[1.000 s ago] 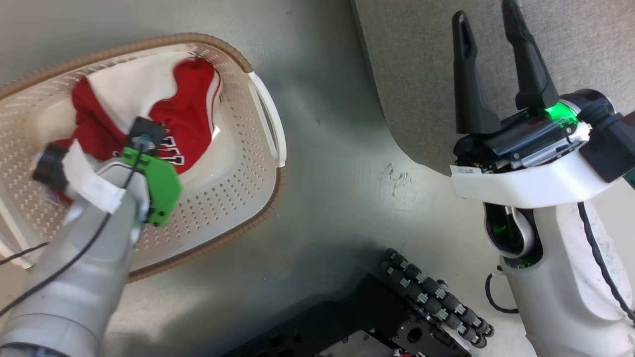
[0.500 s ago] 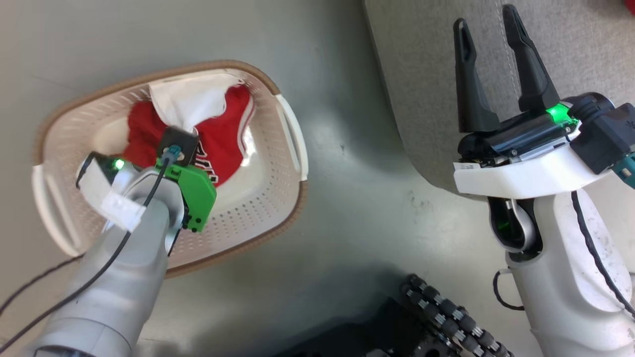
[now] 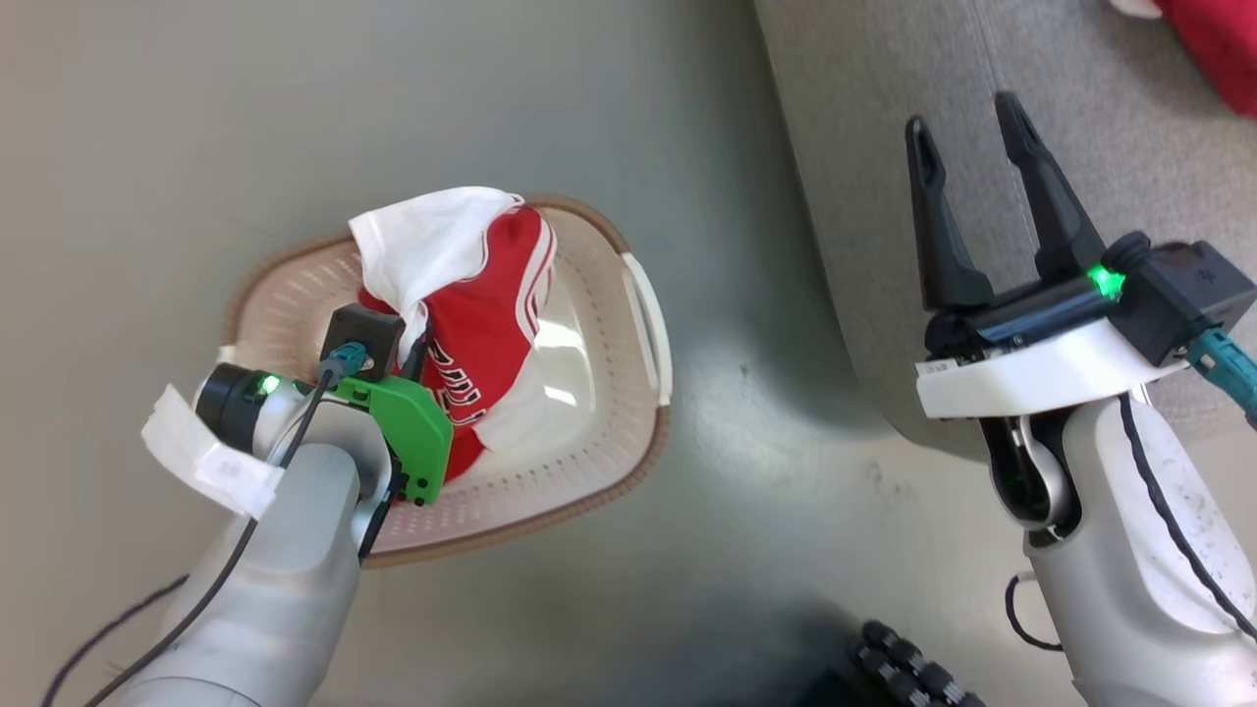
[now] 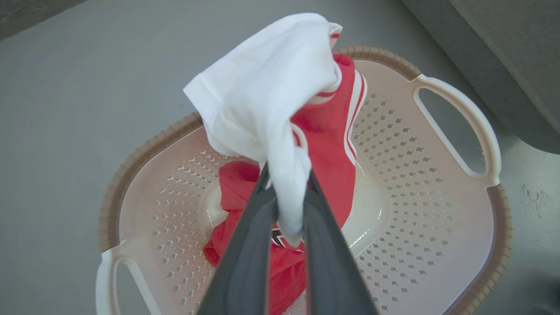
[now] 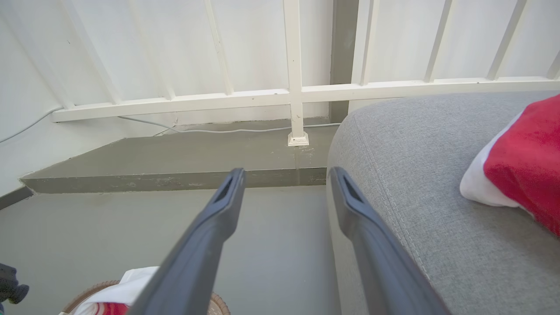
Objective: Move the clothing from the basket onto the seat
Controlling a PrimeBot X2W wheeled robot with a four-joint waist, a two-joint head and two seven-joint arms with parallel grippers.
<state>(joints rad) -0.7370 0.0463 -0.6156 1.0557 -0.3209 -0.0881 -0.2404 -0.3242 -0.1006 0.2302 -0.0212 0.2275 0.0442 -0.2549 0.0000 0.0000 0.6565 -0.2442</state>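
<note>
My left gripper is shut on a bunched fold of the clothing, a red garment with white trim and a white inner side. It hangs above the cream perforated basket, its lower end still inside. In the head view the lifted clothing rises over the basket, and my left wrist hides the fingers. My right gripper stands open and empty over the edge of the grey seat. Its fingers frame a flat stretch of the seat's fabric in the head view.
Another red and white garment lies on the seat, seen at the head view's top right as a red garment. Grey floor surrounds the basket. A white railing and a low step stand beyond. My black base is at the bottom.
The head camera has shifted, so the whole view has moved. My left gripper has raised the garment from the basket's bottom to above its rim. The right gripper stays open.
</note>
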